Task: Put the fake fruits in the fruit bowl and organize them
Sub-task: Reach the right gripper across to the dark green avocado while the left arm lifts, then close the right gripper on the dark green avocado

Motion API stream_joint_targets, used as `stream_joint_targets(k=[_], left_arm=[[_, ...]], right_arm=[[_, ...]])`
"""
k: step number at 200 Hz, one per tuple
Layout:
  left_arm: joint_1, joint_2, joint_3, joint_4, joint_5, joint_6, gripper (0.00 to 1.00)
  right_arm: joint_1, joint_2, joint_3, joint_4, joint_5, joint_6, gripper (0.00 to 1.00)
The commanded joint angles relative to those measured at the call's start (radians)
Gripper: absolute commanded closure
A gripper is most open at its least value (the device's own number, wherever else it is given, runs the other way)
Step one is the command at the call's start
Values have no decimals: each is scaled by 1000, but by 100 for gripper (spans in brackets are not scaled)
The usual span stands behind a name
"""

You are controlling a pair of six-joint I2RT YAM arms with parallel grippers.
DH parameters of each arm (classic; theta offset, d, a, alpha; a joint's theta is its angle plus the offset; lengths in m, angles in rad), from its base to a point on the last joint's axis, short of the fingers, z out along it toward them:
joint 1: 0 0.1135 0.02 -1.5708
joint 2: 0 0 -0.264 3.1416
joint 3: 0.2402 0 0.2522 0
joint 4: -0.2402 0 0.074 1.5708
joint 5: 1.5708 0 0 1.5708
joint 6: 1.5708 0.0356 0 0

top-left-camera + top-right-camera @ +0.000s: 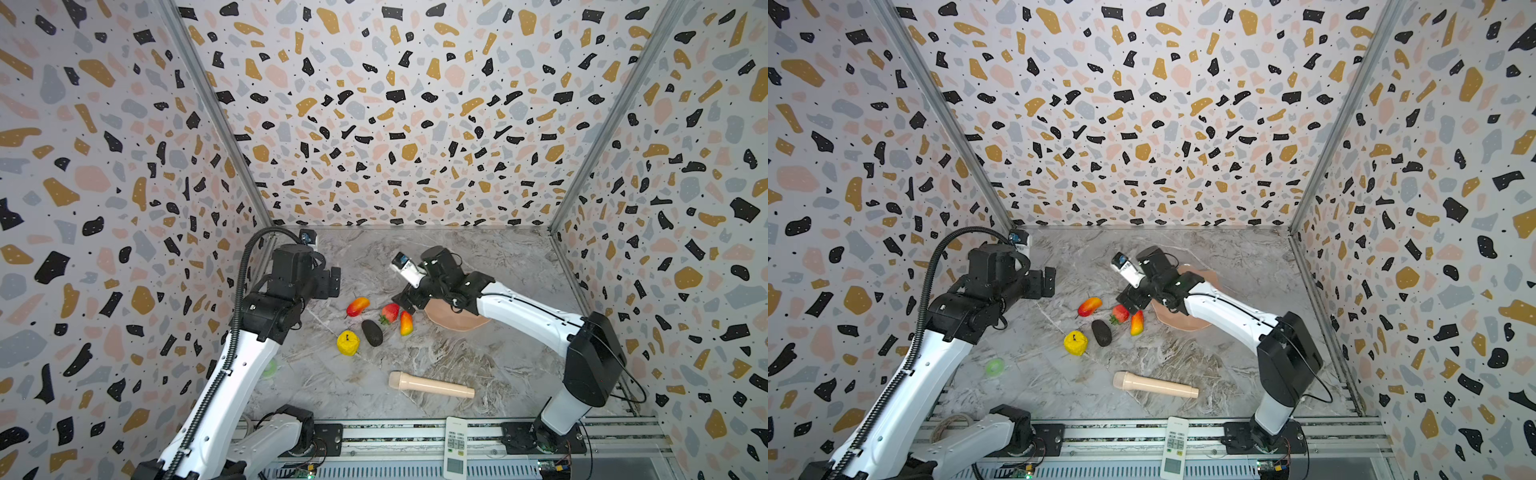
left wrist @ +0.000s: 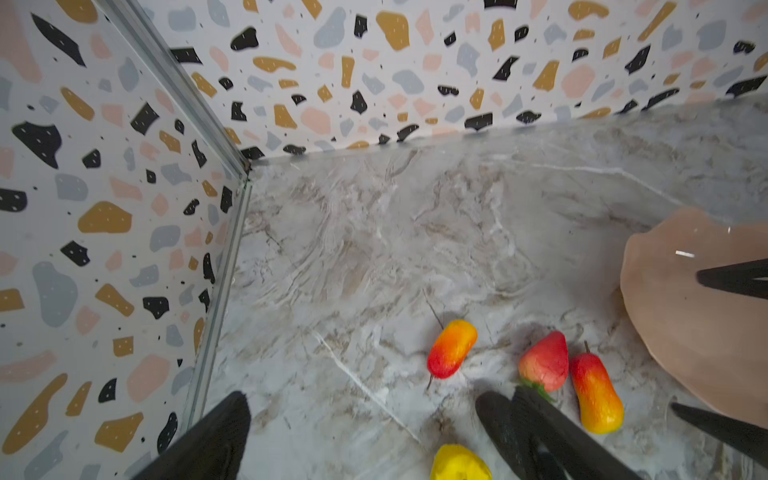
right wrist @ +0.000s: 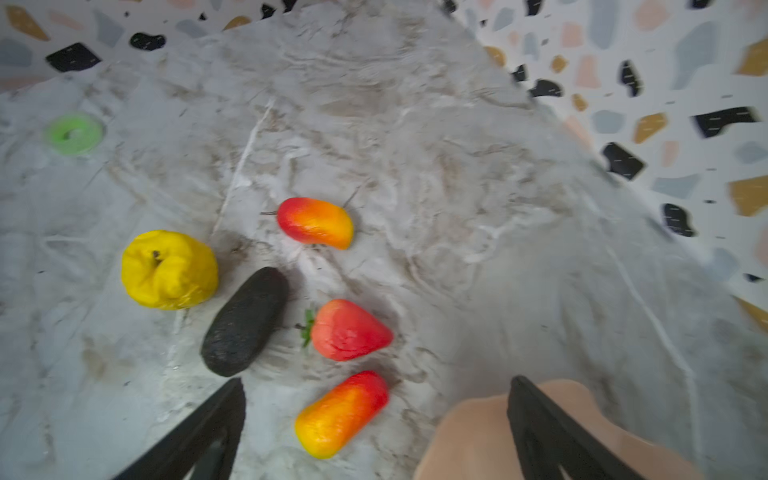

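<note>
The shallow peach-pink fruit bowl (image 2: 685, 332) with the wavy rim sits on the grey marble surface (image 1: 365, 253). The part of it that shows has nothing in it. All five shiny toy fruits lie on the surface beside the bowl. One red-and-yellow mango (image 3: 340, 415) is just beside the bowl. Next come the red strawberry (image 3: 349, 330), the near-black avocado (image 3: 245, 322) and the second mango (image 3: 316, 223). The lumpy yellow fruit (image 3: 168, 270) is farthest from the bowl. The right gripper (image 3: 376, 382) hangs at the bowl's edge, jaws wide apart and holding nothing. It is likely there because the nearest mango makes the shortest trip. The left gripper (image 2: 380, 397) waits farther from the bowl, jaws wide too, with nothing in them.
</note>
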Motion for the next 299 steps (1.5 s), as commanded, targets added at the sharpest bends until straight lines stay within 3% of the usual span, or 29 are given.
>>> stream_joint_targets(k=[1,44,78,189,227,264,299], left_arm=[[-1,-38,20,-88,51,5,0],[-1,-71,0,-59,93,14,1],[-2,-76,-21,-35,100,25,0],[-2,-90,-55,-1,98,30,1],[-1,-77,-60,13,106,27,0],[-1,-74,-62,22,108,29,1],[-2,-70,-72,34,109,31,1]], right_arm=[[82,18,28,2,49,133,1],[223,120,46,44,166,290,3],[241,219,101,14,174,338,15],[240,345,137,35,151,357,36],[239,355,139,45,154,357,51],[228,324,134,50,155,321,77],[204,253,102,71,123,288,81]])
